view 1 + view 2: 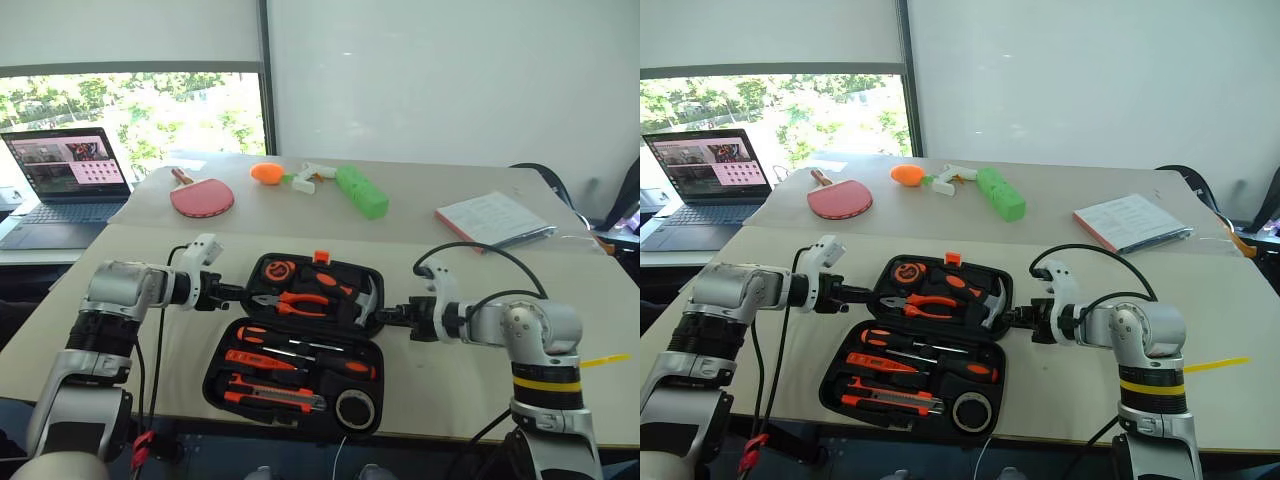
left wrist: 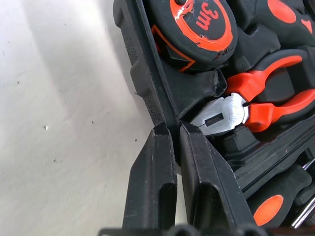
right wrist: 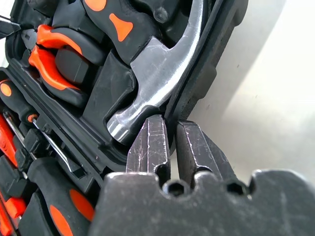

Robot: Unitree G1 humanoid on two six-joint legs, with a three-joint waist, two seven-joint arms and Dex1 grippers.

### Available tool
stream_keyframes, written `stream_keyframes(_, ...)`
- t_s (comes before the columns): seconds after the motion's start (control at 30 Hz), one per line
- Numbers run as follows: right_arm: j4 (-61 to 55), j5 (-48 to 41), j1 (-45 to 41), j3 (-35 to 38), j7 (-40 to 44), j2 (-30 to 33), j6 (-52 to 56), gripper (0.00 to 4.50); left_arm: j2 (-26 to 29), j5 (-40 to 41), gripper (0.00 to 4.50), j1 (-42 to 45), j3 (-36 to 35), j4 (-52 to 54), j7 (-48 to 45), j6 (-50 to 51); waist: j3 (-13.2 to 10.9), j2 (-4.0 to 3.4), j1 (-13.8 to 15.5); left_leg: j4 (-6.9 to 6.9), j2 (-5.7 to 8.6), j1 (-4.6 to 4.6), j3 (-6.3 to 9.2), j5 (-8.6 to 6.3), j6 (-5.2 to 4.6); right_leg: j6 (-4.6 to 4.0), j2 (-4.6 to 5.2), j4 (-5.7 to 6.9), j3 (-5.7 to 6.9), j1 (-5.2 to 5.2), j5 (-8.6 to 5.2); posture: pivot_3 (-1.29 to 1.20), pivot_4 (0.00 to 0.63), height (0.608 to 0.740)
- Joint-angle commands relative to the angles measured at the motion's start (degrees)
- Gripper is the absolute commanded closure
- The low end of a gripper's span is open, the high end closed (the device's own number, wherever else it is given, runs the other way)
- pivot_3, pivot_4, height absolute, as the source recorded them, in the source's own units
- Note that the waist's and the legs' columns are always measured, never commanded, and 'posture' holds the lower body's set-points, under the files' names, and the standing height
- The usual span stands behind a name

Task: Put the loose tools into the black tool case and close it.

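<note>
Black moulded-plastic tool case (image 1: 300, 340) lies open at six o'clock on the pale surface (image 1: 500, 270), screwdrivers, knife and black tape roll (image 1: 354, 408) slotted in its near half. Left fingers (image 2: 189, 162) pinch the lid's nine o'clock rim, nearly shut. Right fingers (image 3: 150, 142) clamp the three o'clock rim beside the steel hammer head (image 3: 157, 69).

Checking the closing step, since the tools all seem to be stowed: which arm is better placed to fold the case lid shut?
Neither clearly. The left gripper is shut on the left rim of the black tool case lid, the right gripper on the right rim beside the hammer. Likely both lift together.
</note>
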State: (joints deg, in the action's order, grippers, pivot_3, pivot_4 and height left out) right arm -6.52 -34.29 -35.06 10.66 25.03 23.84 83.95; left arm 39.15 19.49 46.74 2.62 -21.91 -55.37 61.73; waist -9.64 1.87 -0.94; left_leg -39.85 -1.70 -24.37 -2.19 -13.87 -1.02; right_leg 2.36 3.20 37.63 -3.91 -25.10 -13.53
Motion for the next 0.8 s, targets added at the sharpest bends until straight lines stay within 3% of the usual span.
stream_keyframes(0.03,-2.07,-0.54,-1.81,-0.69,3.37,0.77,-8.28,4.47,-2.91,2.21,4.50,1.05,-3.37,3.33,1.36,-4.41,-0.01,0.01,0.05,0.00,0.00,-0.04,0.00,0.00,0.00,0.00,0.00,0.00,0.00,-0.03,0.00,0.00,0.150,0.738)
stream_keyframes(0.43,-2.40,10.34,1.33,-6.46,4.82,2.32,-35.03,4.47,-9.42,1.61,4.50,-2.94,-7.46,8.06,7.73,-16.89,-0.01,0.02,0.04,0.12,0.00,-0.39,0.01,-0.01,0.00,0.03,0.04,0.02,0.01,-0.32,0.03,0.00,0.150,0.738)
stream_keyframes(0.8,-7.64,22.91,14.98,-10.44,6.02,4.77,-64.89,4.47,-13.11,-4.97,4.50,-15.21,-8.45,15.51,15.96,-40.13,-0.01,0.01,0.21,0.05,0.09,-0.38,-0.01,-0.01,0.00,0.13,0.18,-0.25,0.01,-0.25,0.09,0.00,0.150,0.738)
